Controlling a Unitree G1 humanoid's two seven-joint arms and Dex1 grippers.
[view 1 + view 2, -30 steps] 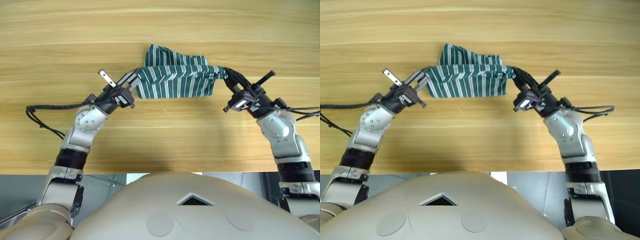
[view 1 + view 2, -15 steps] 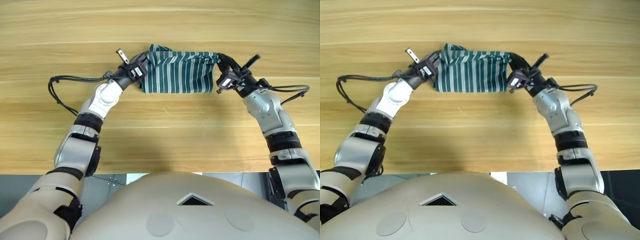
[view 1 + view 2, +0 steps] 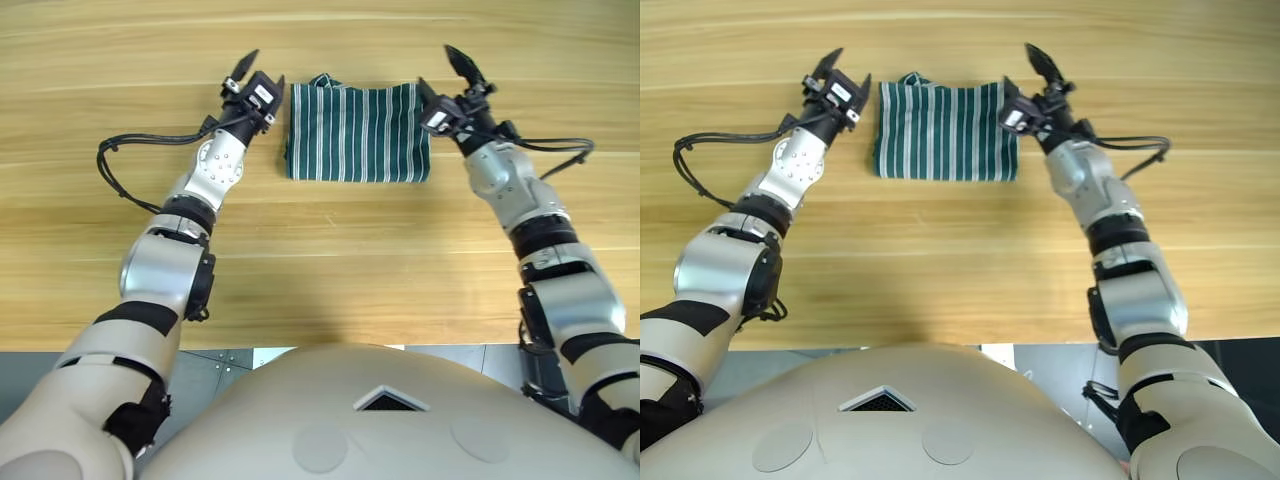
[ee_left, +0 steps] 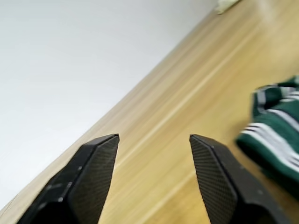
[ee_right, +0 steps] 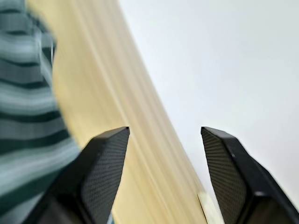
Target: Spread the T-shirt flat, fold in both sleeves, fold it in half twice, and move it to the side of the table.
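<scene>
Folded T-shirt [image 3: 358, 133] flat on wooden table [image 3: 320, 270]

pale wooden table [image 3: 320, 270], white wall [image 4: 70, 56]

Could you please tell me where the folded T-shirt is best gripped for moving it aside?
The T-shirt lies as a flat rectangle between the open left gripper and right gripper, so probably pinch its left and right edges, each gripper coming from its own side.

White wall [image 4: 70, 56], grey tiled floor [image 3: 222, 358], small pale object [image 4: 227, 4]
</scene>
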